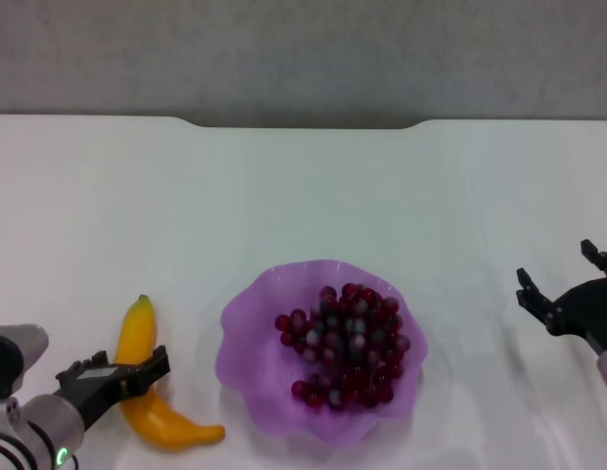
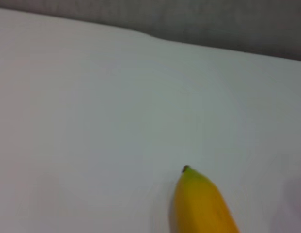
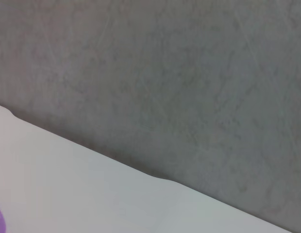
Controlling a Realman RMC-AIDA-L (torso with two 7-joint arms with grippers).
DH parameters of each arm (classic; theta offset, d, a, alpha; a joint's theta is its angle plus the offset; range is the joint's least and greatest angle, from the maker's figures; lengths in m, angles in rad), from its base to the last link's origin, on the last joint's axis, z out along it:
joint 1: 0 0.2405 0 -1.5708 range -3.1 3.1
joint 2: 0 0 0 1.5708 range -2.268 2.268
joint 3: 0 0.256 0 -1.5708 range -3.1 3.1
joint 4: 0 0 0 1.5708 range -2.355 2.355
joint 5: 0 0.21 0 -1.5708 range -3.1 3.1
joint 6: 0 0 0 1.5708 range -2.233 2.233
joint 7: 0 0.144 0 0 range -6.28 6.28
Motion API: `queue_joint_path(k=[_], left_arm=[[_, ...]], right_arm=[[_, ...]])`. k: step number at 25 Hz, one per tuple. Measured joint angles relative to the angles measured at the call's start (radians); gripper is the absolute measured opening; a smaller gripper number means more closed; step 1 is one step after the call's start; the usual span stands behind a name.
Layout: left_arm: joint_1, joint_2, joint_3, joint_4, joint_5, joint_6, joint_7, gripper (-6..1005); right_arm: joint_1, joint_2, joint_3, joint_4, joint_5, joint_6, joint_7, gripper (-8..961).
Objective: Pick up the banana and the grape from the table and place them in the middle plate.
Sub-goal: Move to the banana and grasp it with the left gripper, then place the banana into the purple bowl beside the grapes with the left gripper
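The grape (image 1: 345, 343) already lies inside the middle plate (image 1: 247, 323), so 1 of 2 fruits is done. The banana (image 1: 147, 392) rests on the table (image 1: 303, 196) just left of the plate. The left gripper (image 1: 137, 375) sits across the banana's middle; whether it is clenched, I cannot tell. Next it needs a firm hold, then a lift toward the plate. The right gripper (image 1: 566, 284), fingers spread, hangs empty well right of the plate.

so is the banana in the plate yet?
No, the banana still lies on the table to the left of the purple plate, with the left gripper at its middle; only the grapes are in the plate.
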Motion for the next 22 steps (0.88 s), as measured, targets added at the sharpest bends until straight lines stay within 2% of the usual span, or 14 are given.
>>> queue_joint_path(k=[16, 22], left_arm=[[-0.009, 0.0, 0.009, 0.019, -0.007, 0.03, 0.018, 714], [-0.008, 0.001, 0.013, 0.017, -0.012, 0.032, 0.018, 525]], right_arm=[[0.0, 0.0, 0.003, 0.0, -0.001, 0.0, 0.0, 904], [0.0, 0.0, 0.001, 0.001, 0.0, 0.0, 0.0, 904]])
